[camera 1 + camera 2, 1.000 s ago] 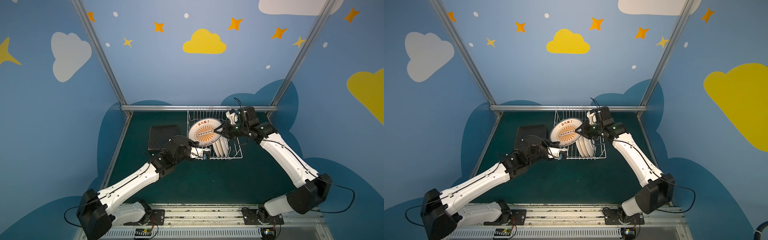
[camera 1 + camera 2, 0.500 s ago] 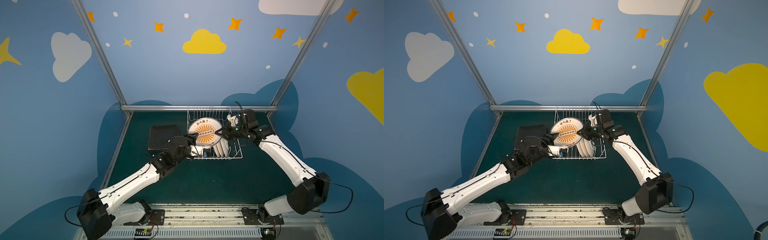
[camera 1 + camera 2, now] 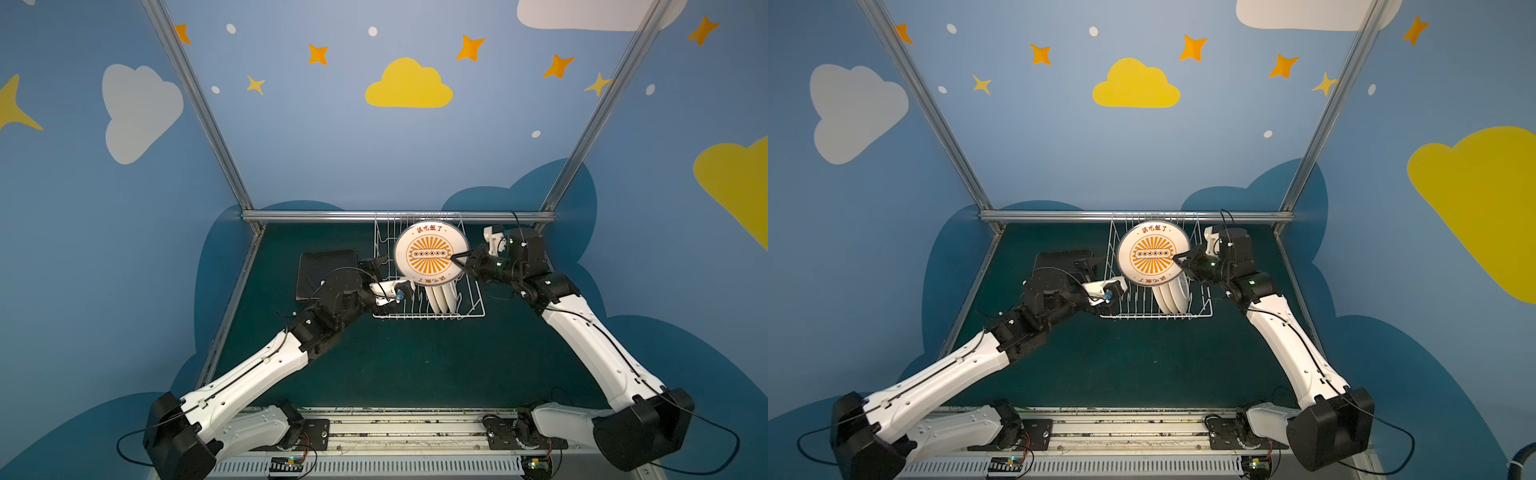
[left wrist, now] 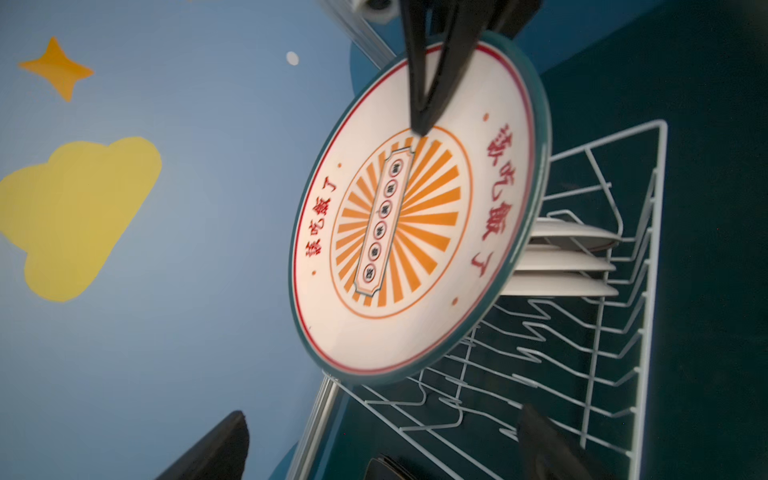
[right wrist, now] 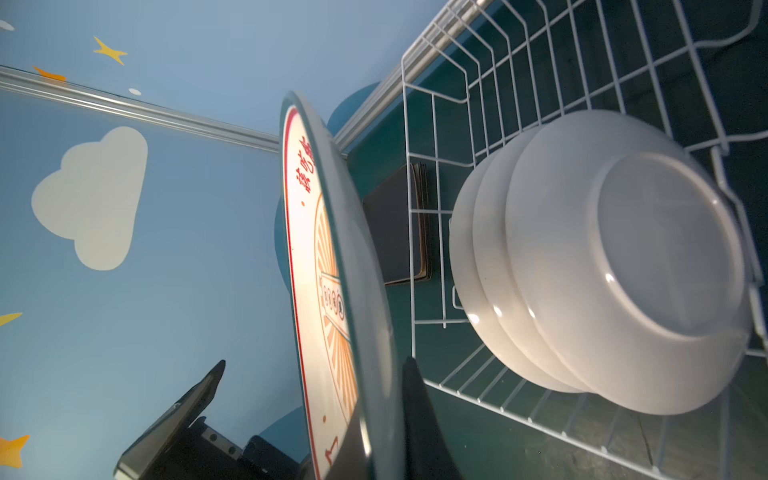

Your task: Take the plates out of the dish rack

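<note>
**Sunburst plate up on edge**

Right tool [image 3: 455, 259] clenched on the plate [image 3: 428, 253] rim, holding it upright so it clears the rack [image 3: 473, 309] wires beneath. Left tool [image 4: 386, 417] released, facing the plate's front, probably to receive it. Three white plates [image 3: 442, 297] stand slotted below.

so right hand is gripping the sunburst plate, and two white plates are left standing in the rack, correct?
No: three white plates stand in the dish rack, not two; the right wrist view shows all three. The right hand does grip the sunburst plate.
</note>
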{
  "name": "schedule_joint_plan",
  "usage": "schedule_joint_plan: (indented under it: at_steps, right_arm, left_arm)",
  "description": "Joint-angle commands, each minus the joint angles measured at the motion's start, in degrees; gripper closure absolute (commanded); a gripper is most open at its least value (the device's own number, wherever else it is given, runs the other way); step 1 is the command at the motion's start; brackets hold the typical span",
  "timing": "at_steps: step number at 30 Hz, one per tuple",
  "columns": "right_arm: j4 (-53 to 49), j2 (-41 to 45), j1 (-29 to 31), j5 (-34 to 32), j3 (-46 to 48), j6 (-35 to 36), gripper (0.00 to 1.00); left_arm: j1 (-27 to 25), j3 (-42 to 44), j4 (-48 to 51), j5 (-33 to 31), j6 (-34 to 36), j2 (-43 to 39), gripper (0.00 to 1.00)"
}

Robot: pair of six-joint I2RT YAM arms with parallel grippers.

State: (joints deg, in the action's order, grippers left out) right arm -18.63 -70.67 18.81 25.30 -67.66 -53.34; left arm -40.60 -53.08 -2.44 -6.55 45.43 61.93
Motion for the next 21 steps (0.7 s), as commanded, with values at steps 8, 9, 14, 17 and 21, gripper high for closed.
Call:
schedule_joint_plan:
  at_steps: [8, 9, 14, 17, 21]
  right_arm:
    - [6.2, 5.0, -3.5, 4.0, 1.8, 8.6, 1.0]
    - [6.2, 4.9, -3.5, 4.9, 1.8, 9.2, 1.0]
    - [6.8, 4.2, -3.5, 8.4, 2.4, 10.3, 1.0]
    - [8.1, 3.9, -3.5, 10.2, 2.9, 10.7, 1.0]
    - [9.0, 3.9, -3.5, 11.0, 3.5, 11.2, 1.0]
  left_arm:
    - [12.0, -4.7, -0.7, 19.5, -45.3, -1.0, 0.01]
    - [12.7, -5.9, -0.2, 22.3, -49.1, 0.0, 0.01]
    - [14.8, -12.1, 2.8, 30.6, -60.8, 6.3, 0.01]
    - [15.8, -15.2, 3.5, 36.6, -65.1, 9.7, 0.01]
    - [16.5, -18.8, 4.6, 43.4, -69.0, 14.6, 0.01]
